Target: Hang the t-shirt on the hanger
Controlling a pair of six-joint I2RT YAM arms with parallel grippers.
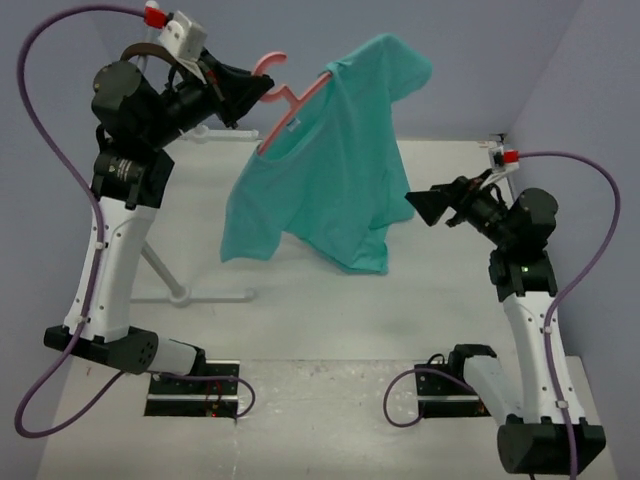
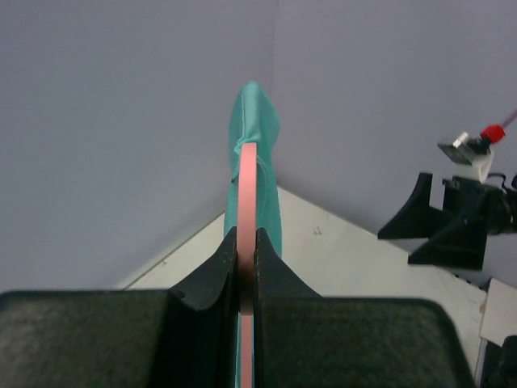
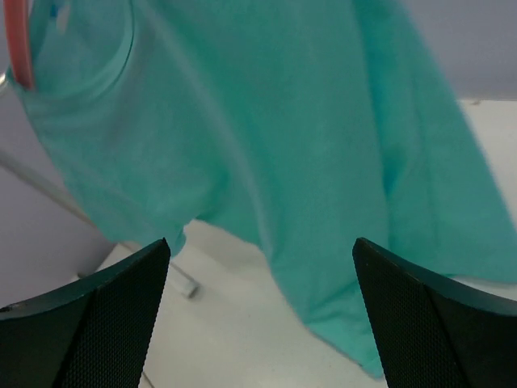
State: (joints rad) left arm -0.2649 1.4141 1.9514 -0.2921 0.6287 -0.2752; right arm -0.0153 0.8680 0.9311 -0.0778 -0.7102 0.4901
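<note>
The table [image 1: 330, 330] lies below both of my hands. The teal-green t-shirt [image 1: 330, 180] hangs in the air between them. It is just ahead of my right gripper [image 1: 420, 205] and out beyond the fingertips of my left gripper [image 1: 250, 95]. Its neck opening faces my left hand, and one shoulder is draped over the far end of the hanger [image 1: 295, 105]. The body and a sleeve sag down toward the table, and I cannot tell whether the hem touches it.

A white tubular rack [image 1: 190, 292] stands on the table below my left hand, beside that arm.

The pink hanger runs straight out from my left hand, and its far arm goes in through the shirt's collar. Its curved hook sits just above my left fingers.

My left gripper is raised high and clamped on the hanger, with the thin pink bar pinched edge-on between both pads. My right gripper is lower and points at the shirt's side. Its fingers are spread wide with nothing between them, and they are close to the cloth but not touching it.
</note>
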